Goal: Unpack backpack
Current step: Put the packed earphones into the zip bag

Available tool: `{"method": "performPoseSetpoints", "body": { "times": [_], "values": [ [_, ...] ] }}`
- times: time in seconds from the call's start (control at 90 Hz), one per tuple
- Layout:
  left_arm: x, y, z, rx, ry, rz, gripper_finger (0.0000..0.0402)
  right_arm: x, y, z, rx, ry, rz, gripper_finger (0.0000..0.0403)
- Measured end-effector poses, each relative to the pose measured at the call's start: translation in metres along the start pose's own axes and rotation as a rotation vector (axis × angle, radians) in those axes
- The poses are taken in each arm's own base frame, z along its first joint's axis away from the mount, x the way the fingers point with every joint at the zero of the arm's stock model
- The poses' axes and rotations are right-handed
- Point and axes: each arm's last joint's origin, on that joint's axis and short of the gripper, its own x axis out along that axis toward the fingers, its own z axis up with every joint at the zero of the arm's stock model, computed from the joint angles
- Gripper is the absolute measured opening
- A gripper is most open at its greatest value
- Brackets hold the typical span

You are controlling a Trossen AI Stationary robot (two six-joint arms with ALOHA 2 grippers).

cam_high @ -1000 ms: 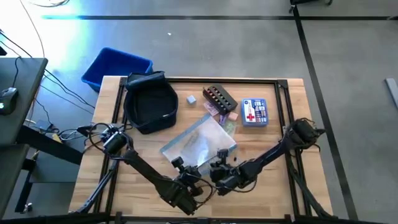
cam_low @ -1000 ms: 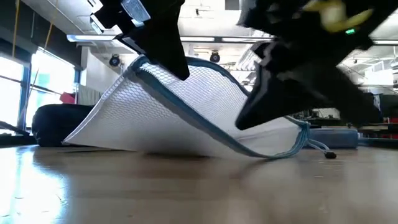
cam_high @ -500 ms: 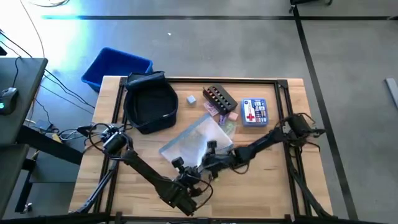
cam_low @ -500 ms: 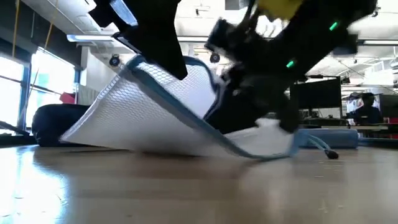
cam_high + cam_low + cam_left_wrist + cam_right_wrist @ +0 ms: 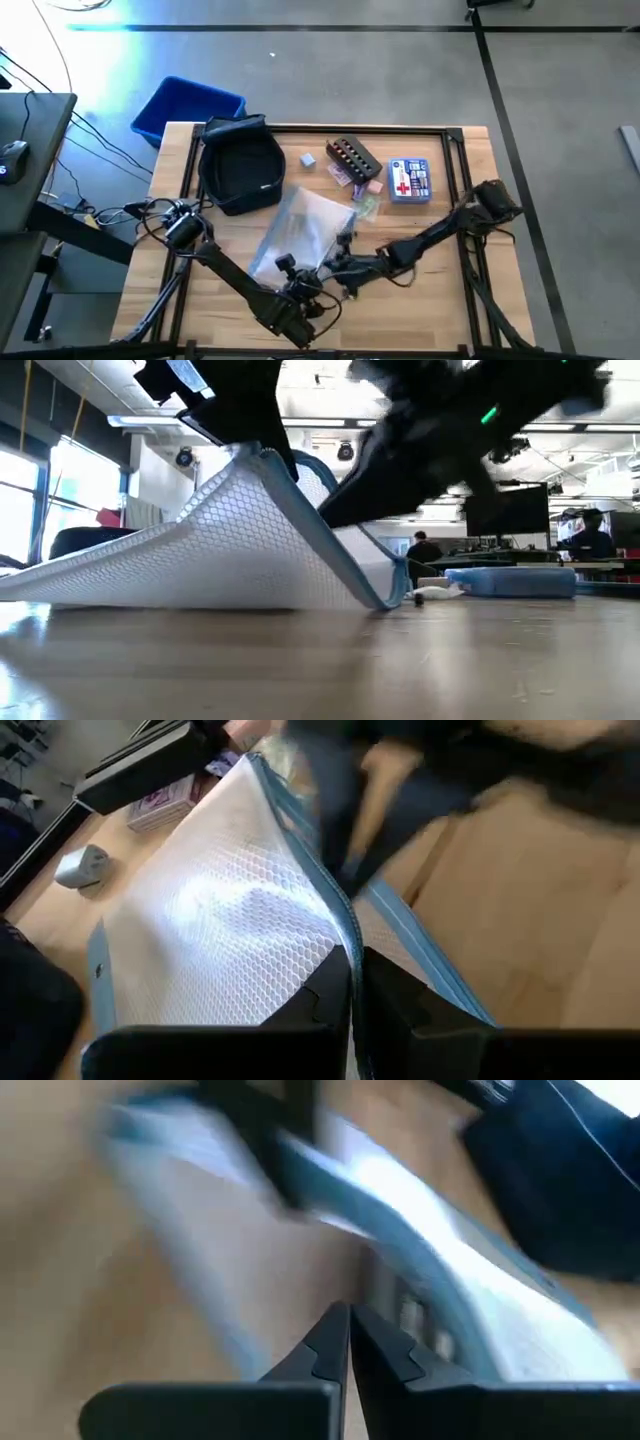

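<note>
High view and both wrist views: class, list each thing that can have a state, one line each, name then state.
backpack: open, lying on the table
mesh pouch: one edge lifted, the rest on the table
left tool: shut on the mesh pouch's edge
right tool: shut, beside the pouch
first aid kit: closed, lying flat
blue bin: upright on the floor

Bright overhead ceiling lights, window glare on the left in the low view, right wrist view motion-blurred.
</note>
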Motion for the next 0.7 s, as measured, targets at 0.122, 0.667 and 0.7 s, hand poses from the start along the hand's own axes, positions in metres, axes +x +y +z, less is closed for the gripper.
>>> {"method": "performPoseSetpoints", "body": {
  "times": [0.122, 0.667, 0.7],
  "values": [
    [0.000, 0.000, 0.000, 0.005, 0.002, 0.002, 0.0000, -0.045, 0.008, 0.020, -0.026, -0.033, 0.067, 0.0000],
    [0.002, 0.000, -0.002, -0.004, 0.030, -0.008, 0.0000, -0.113, -0.032, -0.062, 0.125, 0.186, -0.085, 0.0005],
    [0.003, 0.001, -0.002, -0.004, 0.040, -0.012, 0.0000, -0.106, -0.038, -0.078, 0.125, 0.210, -0.125, 0.0009]
  ]
}}
